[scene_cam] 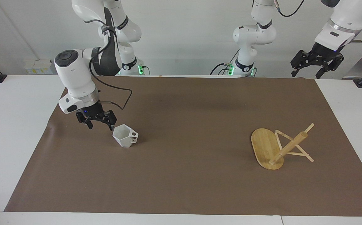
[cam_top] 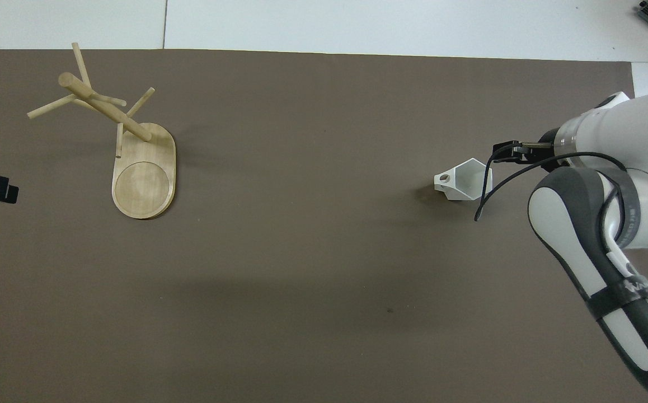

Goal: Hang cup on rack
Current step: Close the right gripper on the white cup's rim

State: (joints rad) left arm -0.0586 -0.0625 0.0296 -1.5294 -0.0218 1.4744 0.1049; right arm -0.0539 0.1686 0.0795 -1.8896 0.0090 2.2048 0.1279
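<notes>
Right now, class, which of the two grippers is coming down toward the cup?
The right gripper, still well above the cup, jaws open. The left gripper waits high, nowhere near it.

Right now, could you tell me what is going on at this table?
The right gripper comes down open toward the white cup, still well above its rim and not gripping it. The cup stands upright on the brown mat. The wooden rack stands at the left arm's end of the table with nothing on its pegs. The left gripper waits open, raised at the table's edge.
</notes>
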